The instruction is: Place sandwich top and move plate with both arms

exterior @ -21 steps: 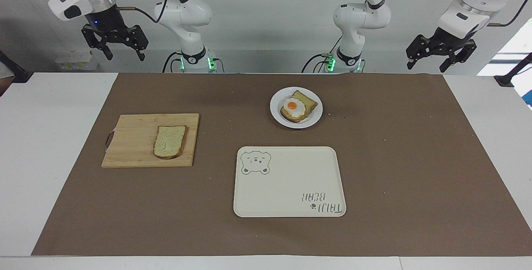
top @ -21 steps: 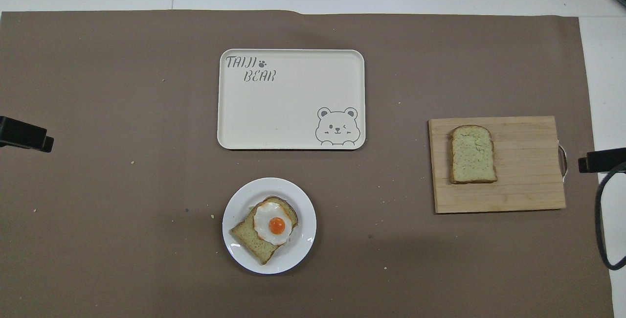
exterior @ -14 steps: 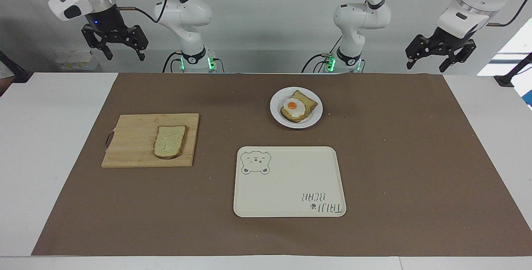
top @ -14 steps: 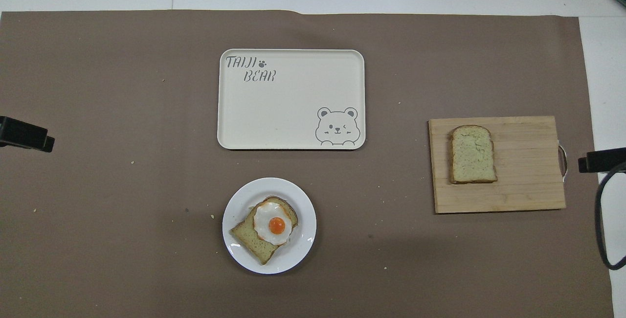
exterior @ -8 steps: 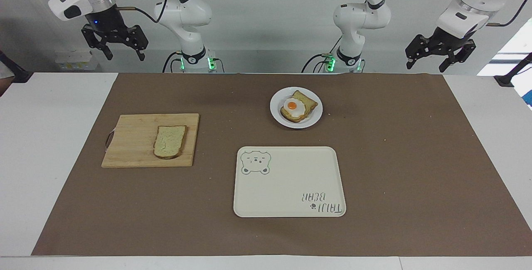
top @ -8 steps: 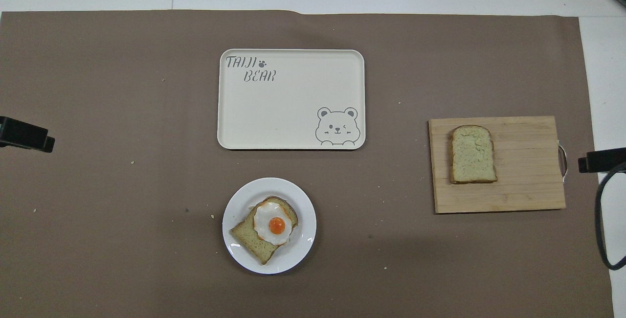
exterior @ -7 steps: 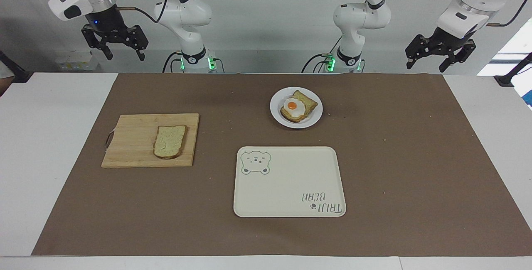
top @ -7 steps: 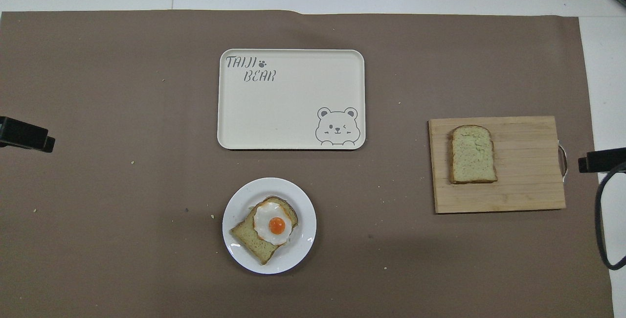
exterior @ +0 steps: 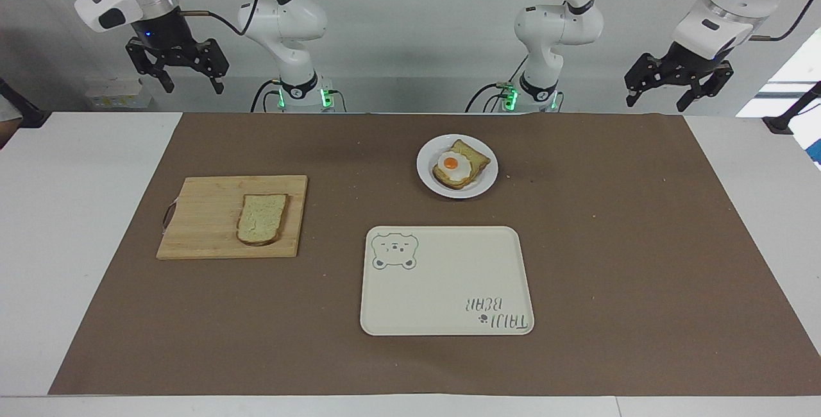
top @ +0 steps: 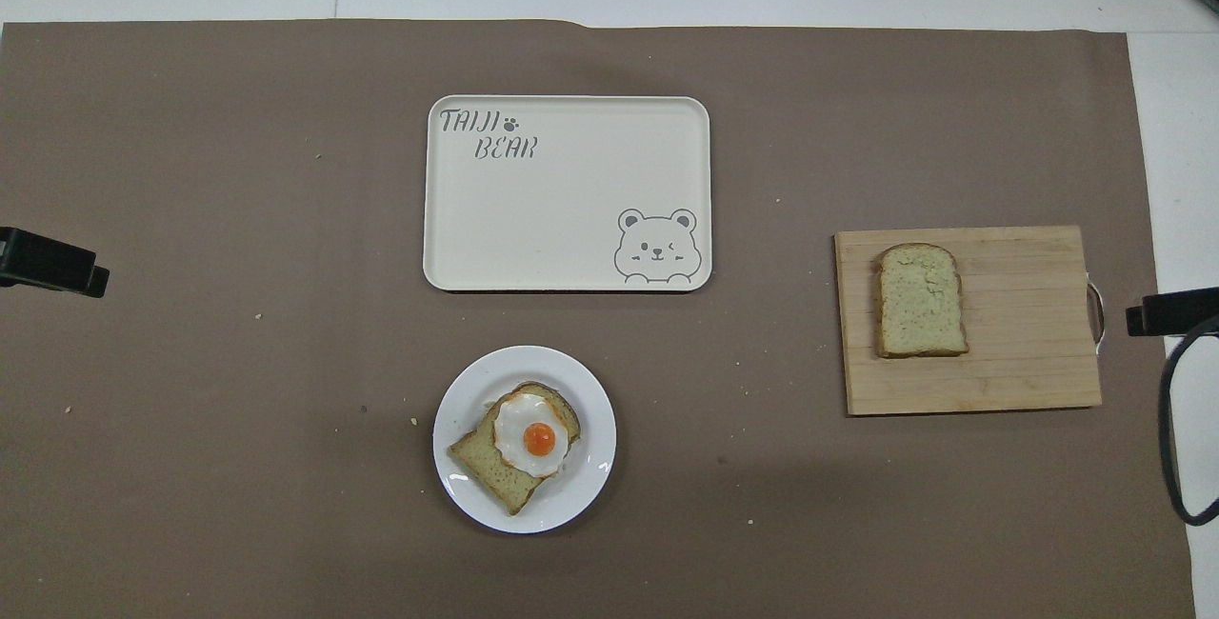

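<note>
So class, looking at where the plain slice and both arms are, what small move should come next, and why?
Probably the right gripper should come down over the slice on the board. It hangs high with open jaws at that end of the table; the slice lies untouched, and the egg toast on the plate is uncovered. The left gripper waits raised, open.

probably a robotics lab: two robot arms [exterior: 282,13] bolted at a white table [exterior: 64,224] with a brown paper mat [exterior: 609,244], cables [exterior: 792,301] and bare walls.
</note>
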Robot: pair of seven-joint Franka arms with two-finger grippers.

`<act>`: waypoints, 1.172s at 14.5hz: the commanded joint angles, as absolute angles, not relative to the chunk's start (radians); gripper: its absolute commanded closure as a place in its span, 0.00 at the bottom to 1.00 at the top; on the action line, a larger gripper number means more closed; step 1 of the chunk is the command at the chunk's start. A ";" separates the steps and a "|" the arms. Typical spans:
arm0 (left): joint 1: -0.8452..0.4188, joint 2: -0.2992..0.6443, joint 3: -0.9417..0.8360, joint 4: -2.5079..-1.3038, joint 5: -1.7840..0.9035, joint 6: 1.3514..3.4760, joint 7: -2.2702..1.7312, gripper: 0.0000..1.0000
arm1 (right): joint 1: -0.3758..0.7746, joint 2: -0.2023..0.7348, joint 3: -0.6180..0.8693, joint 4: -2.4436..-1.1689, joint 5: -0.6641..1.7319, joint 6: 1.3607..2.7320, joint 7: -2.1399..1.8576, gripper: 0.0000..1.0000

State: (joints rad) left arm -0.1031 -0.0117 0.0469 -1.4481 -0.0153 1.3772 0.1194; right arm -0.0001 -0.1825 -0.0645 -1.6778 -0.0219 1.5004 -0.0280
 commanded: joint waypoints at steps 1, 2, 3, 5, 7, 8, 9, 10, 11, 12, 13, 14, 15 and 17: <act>-0.117 -0.014 0.055 -1.447 -0.015 1.359 0.117 0.00 | -0.011 -0.187 -0.061 -1.681 -0.015 1.516 -0.040 0.00; -0.117 -0.014 0.055 -1.447 -0.015 1.359 0.118 0.00 | -0.011 -0.187 -0.061 -1.681 -0.011 1.516 -0.040 0.00; -0.117 -0.014 0.055 -1.447 -0.015 1.361 0.117 0.00 | -0.011 -0.187 -0.061 -1.681 -0.009 1.516 -0.040 0.00; -0.118 -0.014 0.054 -1.447 -0.015 1.359 0.118 0.00 | -0.011 -0.187 -0.061 -1.681 -0.009 1.516 -0.040 0.00; -0.118 -0.014 0.054 -1.447 -0.015 1.359 0.118 0.00 | -0.011 -0.186 -0.063 -1.681 -0.009 1.516 -0.040 0.00; -0.118 -0.014 0.054 -1.447 -0.015 1.359 0.118 0.00 | -0.012 -0.186 -0.063 -1.680 -0.009 1.516 -0.043 0.00; -0.118 -0.014 0.054 -1.447 -0.015 1.361 0.118 0.00 | -0.012 -0.186 -0.063 -1.680 -0.009 1.516 -0.044 0.00; -0.117 -0.014 0.055 -1.447 -0.015 1.361 0.118 0.00 | -0.012 -0.186 -0.063 -1.680 -0.009 1.516 -0.044 0.00; -0.117 -0.014 0.055 -1.447 -0.015 1.361 0.118 0.00 | -0.012 -0.186 -0.063 -1.678 -0.009 1.516 -0.046 0.00; -0.117 -0.014 0.055 -1.447 -0.015 1.361 0.118 0.00 | -0.012 -0.186 -0.063 -1.678 -0.009 1.516 -0.051 0.00; -0.117 -0.014 0.055 -1.447 -0.015 1.361 0.118 0.00 | -0.011 -0.186 -0.063 -1.680 -0.009 1.511 -0.051 0.00; -0.117 -0.014 0.055 -1.447 -0.015 1.361 0.118 0.00 | -0.012 -0.186 -0.063 -1.680 -0.009 1.506 -0.051 0.00; -0.117 -0.014 0.055 -1.447 -0.015 1.361 0.118 0.00 | -0.012 -0.186 -0.064 -1.680 -0.009 1.505 -0.051 0.00; -0.117 -0.014 0.055 -1.447 -0.015 1.362 0.118 0.00 | -0.012 -0.186 -0.064 -1.680 -0.009 1.502 -0.051 0.00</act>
State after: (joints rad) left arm -0.1032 -0.0117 0.0443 -1.4482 -0.0153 1.3745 0.1194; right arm -0.0004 -0.1825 -0.0646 -1.6778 -0.0212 1.5007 -0.0280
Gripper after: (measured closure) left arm 0.000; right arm 0.000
